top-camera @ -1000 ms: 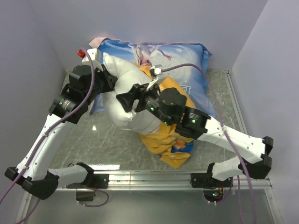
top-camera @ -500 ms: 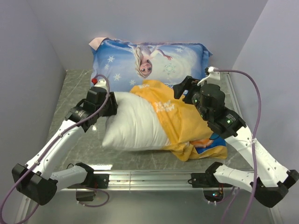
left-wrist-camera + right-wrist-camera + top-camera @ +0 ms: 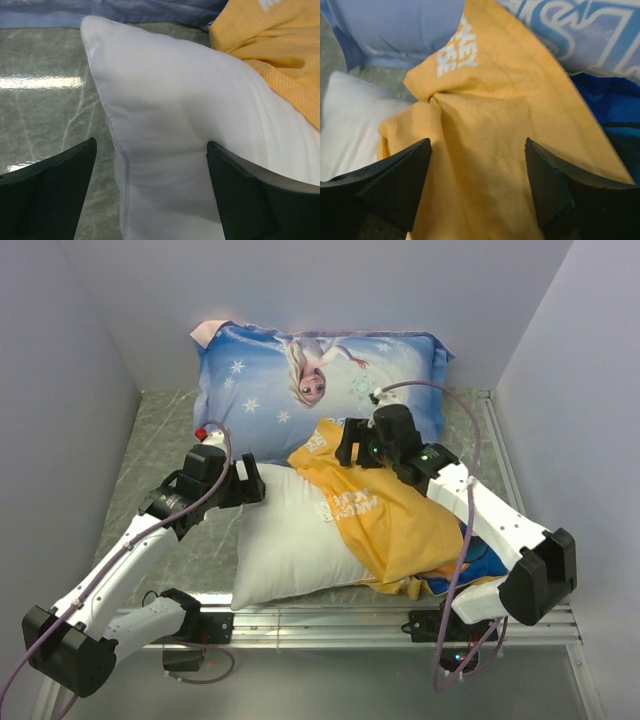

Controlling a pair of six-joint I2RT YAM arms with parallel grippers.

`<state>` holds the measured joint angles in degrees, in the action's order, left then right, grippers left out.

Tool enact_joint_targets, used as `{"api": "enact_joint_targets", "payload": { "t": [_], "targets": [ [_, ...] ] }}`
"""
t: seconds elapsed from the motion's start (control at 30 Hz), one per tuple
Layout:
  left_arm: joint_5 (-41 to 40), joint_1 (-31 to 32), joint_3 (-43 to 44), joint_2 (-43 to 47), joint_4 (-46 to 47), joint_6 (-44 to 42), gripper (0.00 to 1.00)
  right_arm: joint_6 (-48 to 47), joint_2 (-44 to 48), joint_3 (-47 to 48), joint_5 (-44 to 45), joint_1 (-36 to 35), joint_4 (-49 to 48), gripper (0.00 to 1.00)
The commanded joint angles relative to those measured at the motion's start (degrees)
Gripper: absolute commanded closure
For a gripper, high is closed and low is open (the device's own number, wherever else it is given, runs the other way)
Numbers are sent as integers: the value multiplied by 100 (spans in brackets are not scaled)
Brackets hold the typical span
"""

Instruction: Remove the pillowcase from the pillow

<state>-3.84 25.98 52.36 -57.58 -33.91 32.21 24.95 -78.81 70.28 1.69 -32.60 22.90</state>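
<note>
The white pillow point(image 3: 285, 550) lies on the table, its right half still inside the yellow-orange pillowcase point(image 3: 395, 525) with white lettering. My left gripper point(image 3: 247, 485) stands open at the pillow's far left corner. In the left wrist view that bare corner point(image 3: 165, 100) lies between the wide-apart fingers point(image 3: 50, 185) of the left gripper point(image 3: 150, 150), and the pillowcase point(image 3: 270, 45) shows at top right. My right gripper point(image 3: 348, 448) hovers open over the case's far bunched end. The right wrist view shows the right gripper point(image 3: 477, 145) spread above the yellow pillowcase point(image 3: 490, 125), holding nothing.
A blue Elsa-printed pillow point(image 3: 320, 370) leans against the back wall, right behind the yellow case. Blue fabric point(image 3: 480, 560) pokes out at the case's near right end. Grey walls close in on both sides, and a metal rail point(image 3: 330, 618) runs along the near edge.
My left gripper has opened and let go of the pillow's corner, and the pillow has dropped from raised to flat on the table. The right arm swung right, then back over the case's far end.
</note>
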Motion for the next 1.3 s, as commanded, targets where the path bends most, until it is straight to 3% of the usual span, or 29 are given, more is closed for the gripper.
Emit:
{"api": "enact_joint_targets", "payload": {
  "t": [0.0,0.07,0.1,0.17,0.2,0.3,0.4,0.53,0.7,0.73,0.8,0.83,0.87,1.1,1.27],
  "targets": [
    [953,-101,73,10,709,268,1,-280,-3,65,-30,-351,-127,19],
    [1113,-163,222,1,754,391,1,-228,58,-233,181,-659,-197,29],
    [1130,-172,266,-7,780,418,1,-193,110,-347,313,-756,-311,47],
    [1227,-198,345,-147,851,445,1,-79,234,-673,393,-931,-408,66],
    [1306,-207,354,-235,851,436,1,-34,269,-761,463,-976,-435,82],
    [1543,-277,214,-228,999,488,1,71,348,-1060,586,-1064,-610,98],
    [1807,-427,-94,19,1396,638,1,133,322,-1236,613,-1073,-724,100],
    [1913,-427,-225,-393,1176,497,1,256,418,-1411,709,-1073,-848,100],
    [2036,-427,-797,-640,1763,585,1,353,498,-1351,929,-1082,-822,100],
    [2149,-427,-937,-684,1826,620,11,353,480,-1255,973,-1064,-761,100],
    [2141,-427,-991,-816,1897,629,42,335,445,-1088,1148,-1012,-638,100],
    [2046,-427,-973,-851,1871,603,78,353,428,-904,1201,-898,-463,100],
    [1958,-427,-938,-895,1801,594,96,361,453,-824,1245,-810,-374,100],
    [1333,-760,-762,-377,1361,506,99,546,1191,-410,1149,744,101,100],
    [1062,-1199,-657,140,1002,427,100,546,1517,143,1000,1440,487,100]
  ]
}}
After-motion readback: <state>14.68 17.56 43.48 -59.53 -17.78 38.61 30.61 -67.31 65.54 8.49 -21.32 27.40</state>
